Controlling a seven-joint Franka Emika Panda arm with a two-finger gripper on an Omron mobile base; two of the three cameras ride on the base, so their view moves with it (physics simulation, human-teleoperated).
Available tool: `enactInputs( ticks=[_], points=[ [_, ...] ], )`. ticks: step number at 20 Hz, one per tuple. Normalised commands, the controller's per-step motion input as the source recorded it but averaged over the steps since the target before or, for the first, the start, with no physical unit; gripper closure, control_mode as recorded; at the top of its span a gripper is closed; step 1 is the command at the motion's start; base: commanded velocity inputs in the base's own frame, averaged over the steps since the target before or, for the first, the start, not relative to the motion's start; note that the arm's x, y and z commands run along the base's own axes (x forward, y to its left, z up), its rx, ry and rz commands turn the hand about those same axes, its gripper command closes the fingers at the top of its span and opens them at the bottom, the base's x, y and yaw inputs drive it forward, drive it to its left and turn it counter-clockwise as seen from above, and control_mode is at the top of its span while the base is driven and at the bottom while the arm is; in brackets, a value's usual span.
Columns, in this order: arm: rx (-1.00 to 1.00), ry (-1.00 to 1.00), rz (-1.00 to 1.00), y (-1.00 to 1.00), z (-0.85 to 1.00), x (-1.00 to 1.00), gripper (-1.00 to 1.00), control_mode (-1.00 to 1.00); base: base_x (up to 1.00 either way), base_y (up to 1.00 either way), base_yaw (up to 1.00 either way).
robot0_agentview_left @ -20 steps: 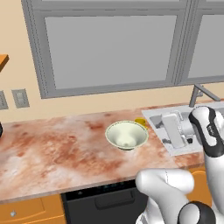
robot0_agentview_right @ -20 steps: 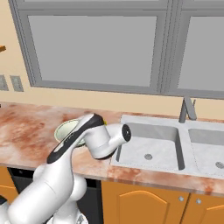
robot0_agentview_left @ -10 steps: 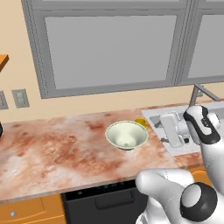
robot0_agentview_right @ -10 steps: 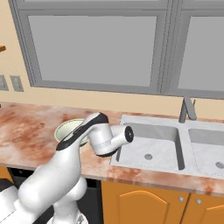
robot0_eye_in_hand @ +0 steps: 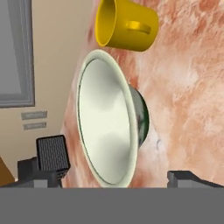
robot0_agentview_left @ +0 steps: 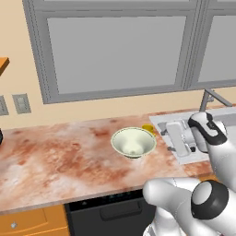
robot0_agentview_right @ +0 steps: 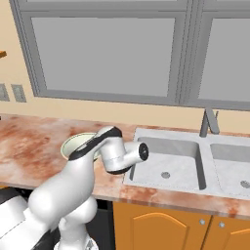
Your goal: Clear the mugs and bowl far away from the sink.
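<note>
The cream-white bowl (robot0_eye_in_hand: 109, 127) with its greenish outside fills the middle of the hand view, seen tipped on its side by the camera's roll. It stands upright on the counter (robot0_agentview_left: 55, 156) as the bowl (robot0_agentview_left: 133, 143). Just beyond it is the yellow mug (robot0_eye_in_hand: 127, 26), handle toward me, also seen as the yellow mug (robot0_agentview_left: 148, 128) peeking out behind the bowl. My gripper (robot0_eye_in_hand: 118, 169) is open, one finger on each side of the bowl's near rim, with nothing held. My hand (robot0_agentview_left: 179, 138) hangs over the sink's left edge. The red mug is out of view.
The steel sink (robot0_agentview_right: 171, 156) lies right of the bowl, with the faucet (robot0_agentview_right: 210, 122) at its back. Wall outlets (robot0_agentview_left: 20, 103) sit at the far left below the window. The marbled counter stretches leftward from the bowl.
My wrist and hand have shifted slightly left toward the bowl. The bowl and the yellow mug have stayed put.
</note>
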Motion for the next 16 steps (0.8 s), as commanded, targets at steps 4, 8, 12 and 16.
enactInputs(
  ticks=[4, 8, 12, 16],
  points=[
    [0.0, 0.01, -0.02, 0.01, -0.24, 0.1, -1.0, -1.0, 0.0, 0.0, 0.0],
    [0.0, 0.0, -0.02, 0.15, -0.2, 0.18, -1.0, -1.0, 0.0, 0.0, 0.0],
    [0.0, 0.0, -0.01, 0.16, -0.11, 0.26, -1.0, -1.0, 0.0, 0.0, 0.0],
    [0.0, 0.01, -0.01, 0.07, -0.16, 0.32, -1.0, -1.0, 0.0, 0.0, 0.0]
  ],
)
